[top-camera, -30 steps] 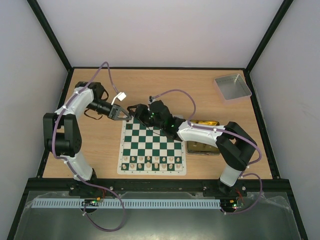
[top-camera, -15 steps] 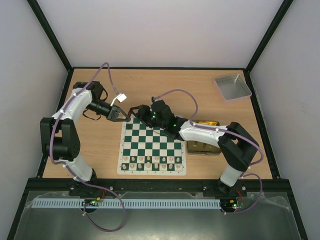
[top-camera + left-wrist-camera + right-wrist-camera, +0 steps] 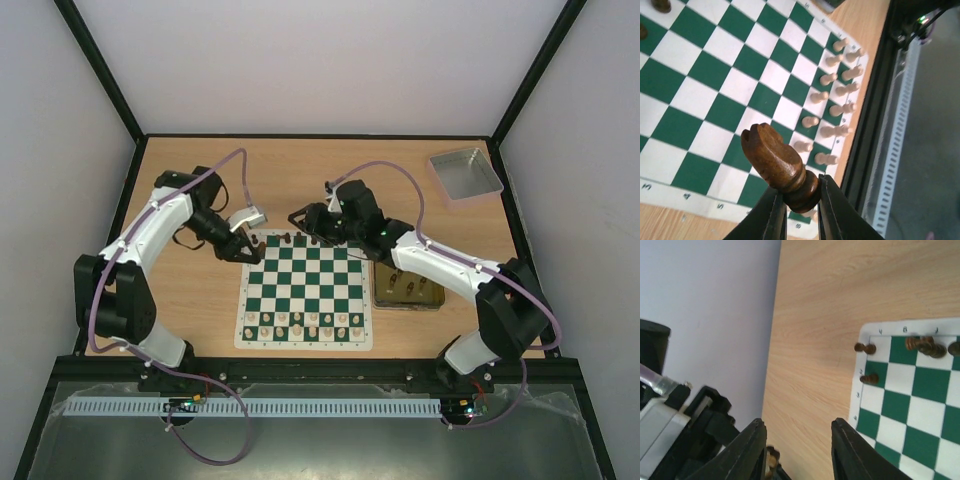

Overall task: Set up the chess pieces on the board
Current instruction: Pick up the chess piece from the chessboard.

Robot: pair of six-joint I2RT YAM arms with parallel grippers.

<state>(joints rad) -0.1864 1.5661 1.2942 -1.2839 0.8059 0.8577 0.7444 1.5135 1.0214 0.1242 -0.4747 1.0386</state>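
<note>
Gripping dark brown wooden knight [image 3: 777, 162] in left fingers [image 3: 774, 220] over green-and-white chessboard mat [image 3: 715, 85], right fingers [image 3: 752, 450] spread empty; likely lowering to far row next.

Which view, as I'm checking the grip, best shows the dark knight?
Left wrist: the knight shows clearly near the middle, base pinched in the left claw. Top view: too small to tell; right wrist: nothing sure.
</note>
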